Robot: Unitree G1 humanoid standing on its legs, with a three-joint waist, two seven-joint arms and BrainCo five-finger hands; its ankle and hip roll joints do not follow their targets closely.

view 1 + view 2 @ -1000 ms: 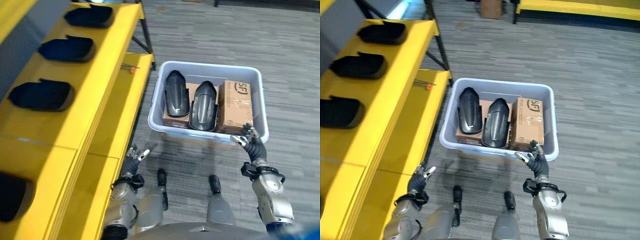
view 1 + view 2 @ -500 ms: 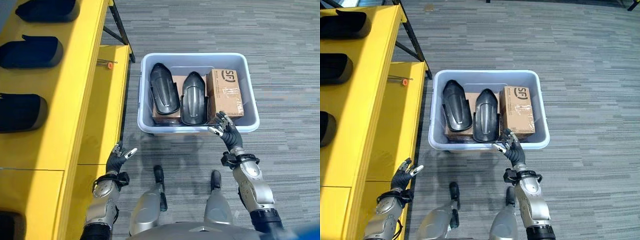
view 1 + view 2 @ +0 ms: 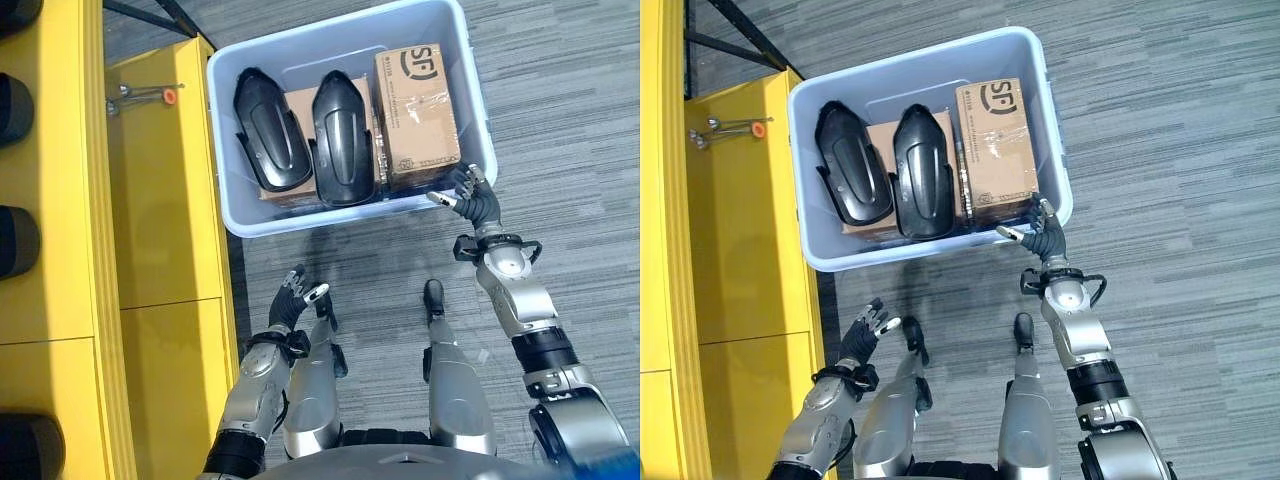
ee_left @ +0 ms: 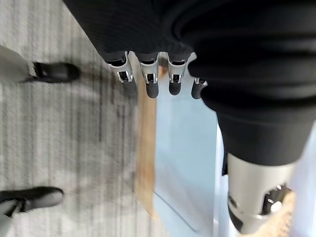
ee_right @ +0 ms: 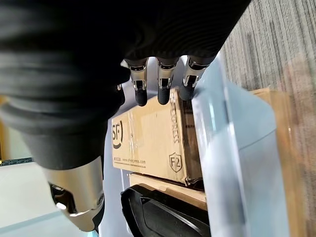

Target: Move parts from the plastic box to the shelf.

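Fingers loose and spread on the right hand (image 3: 468, 196), and it holds nothing: it hangs at the near right corner of the pale plastic box (image 3: 232, 215), fingertips (image 5: 159, 95) just over the rim above the cardboard carton (image 3: 417, 117). Left hand (image 3: 292, 300) is lower down, over the grey carpet (image 3: 560, 120) near the box's near wall, fingers (image 4: 148, 84) relaxed and apart, empty too.

Inside the box, two black moulded parts lie side by side on a cardboard box, the left part (image 3: 270, 143) tilted a touch, the right part (image 3: 343, 137) hard against the carton. That carton fills the right side, and my read is the cardboard box beneath props the parts high enough to reach from above.

Yellow shelf (image 3: 160, 200) runs along the left, just beside the box, with more dark parts (image 3: 17, 241) resting on its far-left tier. A small orange-tipped tool (image 3: 140, 95) lies on the lower tier.

Room to work looks best straight up out of the box, then left; the right part sits snug between neighbours, so sideways finger room is thin.
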